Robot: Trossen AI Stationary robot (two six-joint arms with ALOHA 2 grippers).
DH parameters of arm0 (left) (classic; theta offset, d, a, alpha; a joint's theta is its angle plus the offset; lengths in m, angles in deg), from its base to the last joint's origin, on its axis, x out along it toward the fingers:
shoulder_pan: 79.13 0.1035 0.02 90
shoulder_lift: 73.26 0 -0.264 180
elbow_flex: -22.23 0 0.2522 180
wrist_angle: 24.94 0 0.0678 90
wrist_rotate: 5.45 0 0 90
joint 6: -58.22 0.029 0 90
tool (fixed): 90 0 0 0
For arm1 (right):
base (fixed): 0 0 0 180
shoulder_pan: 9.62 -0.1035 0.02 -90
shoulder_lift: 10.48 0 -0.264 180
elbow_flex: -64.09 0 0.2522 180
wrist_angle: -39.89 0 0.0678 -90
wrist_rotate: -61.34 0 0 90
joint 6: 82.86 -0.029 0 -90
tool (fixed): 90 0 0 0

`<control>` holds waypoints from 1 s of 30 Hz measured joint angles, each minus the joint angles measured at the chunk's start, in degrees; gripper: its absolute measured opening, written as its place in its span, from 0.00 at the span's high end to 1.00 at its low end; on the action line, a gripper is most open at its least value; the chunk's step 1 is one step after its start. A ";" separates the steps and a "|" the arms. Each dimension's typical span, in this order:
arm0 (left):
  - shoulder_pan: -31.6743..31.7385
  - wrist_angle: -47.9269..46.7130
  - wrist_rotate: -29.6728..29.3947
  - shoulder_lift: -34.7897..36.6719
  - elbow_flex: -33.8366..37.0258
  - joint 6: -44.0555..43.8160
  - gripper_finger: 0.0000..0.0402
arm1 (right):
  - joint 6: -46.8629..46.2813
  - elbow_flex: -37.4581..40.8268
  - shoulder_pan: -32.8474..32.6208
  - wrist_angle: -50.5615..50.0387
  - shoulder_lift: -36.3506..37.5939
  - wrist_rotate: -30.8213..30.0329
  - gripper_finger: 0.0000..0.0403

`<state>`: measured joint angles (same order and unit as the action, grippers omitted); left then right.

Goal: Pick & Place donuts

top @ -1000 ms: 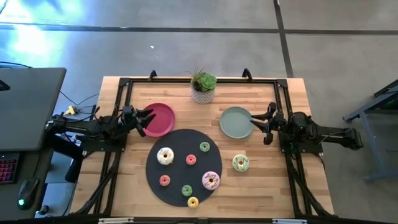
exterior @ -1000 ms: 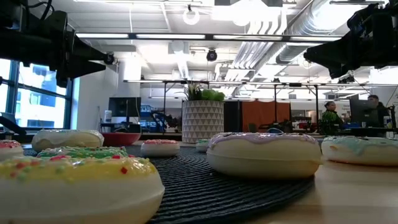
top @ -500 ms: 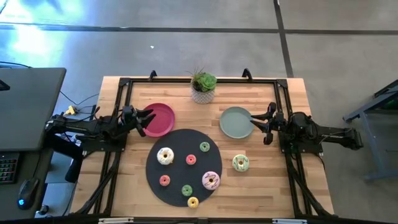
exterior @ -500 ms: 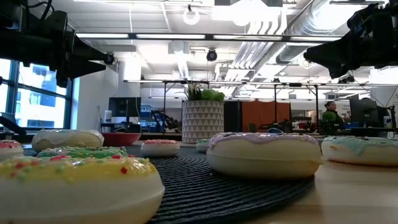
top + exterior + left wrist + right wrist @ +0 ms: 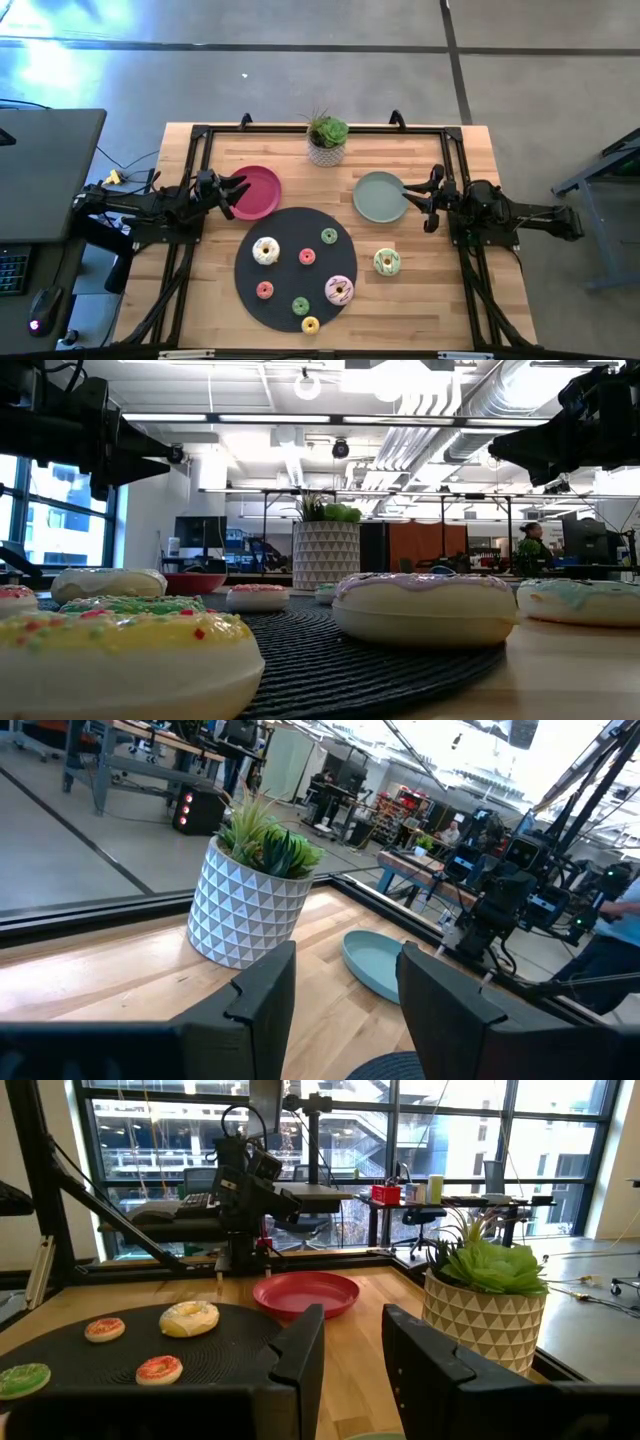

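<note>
**Q:** Across the tabletop, where is there room to move?

**A:** Bare wood runs along the near edge of the table (image 5: 440,300) and down both sides of the black mat (image 5: 280,255). The left gripper (image 5: 236,191) hangs at the left rim of the red plate (image 5: 258,190), fingers apart, holding nothing. The right gripper (image 5: 415,194) sits at the right edge of the sage-green plate (image 5: 377,197), fingers likewise apart and empty.

**Q:** And the donuts?

**A:** Seven lie on the mat: the cream donut (image 5: 265,250), the pink-sprinkled donut (image 5: 339,290), and five minis, a green one (image 5: 329,236), a red one (image 5: 307,257), a pink one (image 5: 264,290), another green (image 5: 300,305) and a yellow one (image 5: 310,325) at the near rim. The green-frosted donut (image 5: 387,262) rests on bare wood just right of the mat.

**Q:** Anything in the way?

**A:** A potted plant (image 5: 327,138) stands at the far edge, between the plates. I can read no writing anywhere.
</note>
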<state>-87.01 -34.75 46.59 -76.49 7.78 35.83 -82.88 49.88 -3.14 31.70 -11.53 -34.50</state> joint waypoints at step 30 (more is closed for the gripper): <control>0.00 0.99 0.92 0.00 -1.45 -0.56 0.58 | 0.01 0.00 -0.01 0.01 -0.01 0.01 0.77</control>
<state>-87.01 -33.77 47.52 -76.49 6.33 35.26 -82.87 49.88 -3.15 31.71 -11.54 -34.50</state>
